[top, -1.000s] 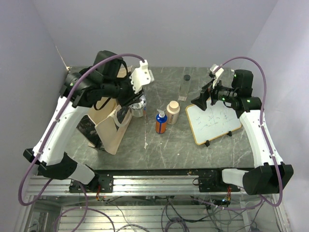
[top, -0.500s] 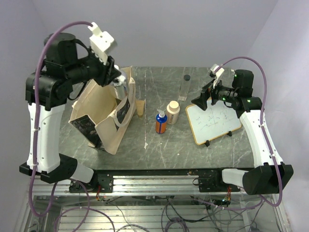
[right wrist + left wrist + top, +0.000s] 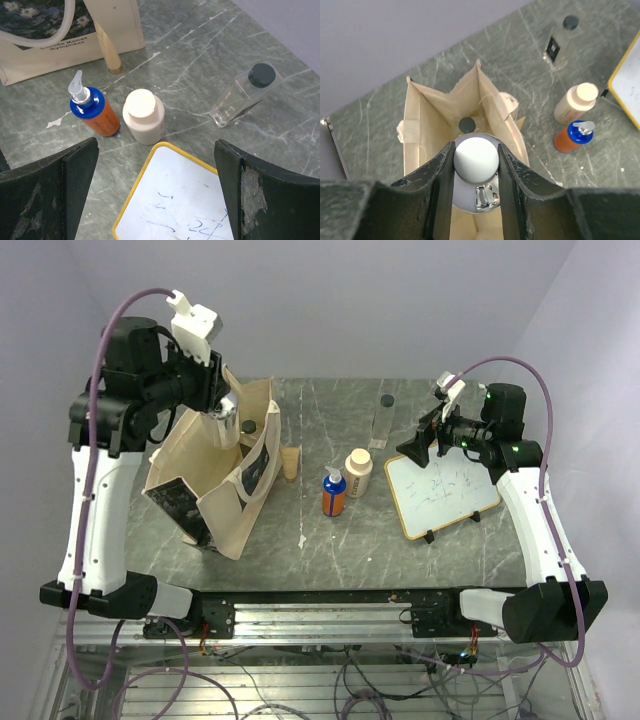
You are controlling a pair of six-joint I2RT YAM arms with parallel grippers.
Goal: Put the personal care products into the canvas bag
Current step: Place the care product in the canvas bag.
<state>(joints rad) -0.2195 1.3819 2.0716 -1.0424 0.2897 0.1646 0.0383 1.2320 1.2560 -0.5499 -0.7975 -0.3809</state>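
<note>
L gripper [image 3: 476,155] was clamped on the silver bottle [image 3: 479,197], fingers on either side of its neck, white cap facing the wrist cam. Bottle hung upright, long axis vertical, straight over the open mouth of the bag [image 3: 420,130]. Its base looked to sit at about rim level, though depth is hard to judge. A dark cap [image 3: 467,124] showed deeper inside the bag, just beyond the bottle.

So the drop line ran straight down. Probably lower a bit, then release, keeping clear of the cloth walls.

R gripper [image 3: 418,450] hung wide open, holding nothing, over the whiteboard [image 3: 175,200]. It was the nearer arm to the orange bottle [image 3: 95,117], cream bottle [image 3: 144,117] and clear bottle [image 3: 242,95], all on the table.
</note>
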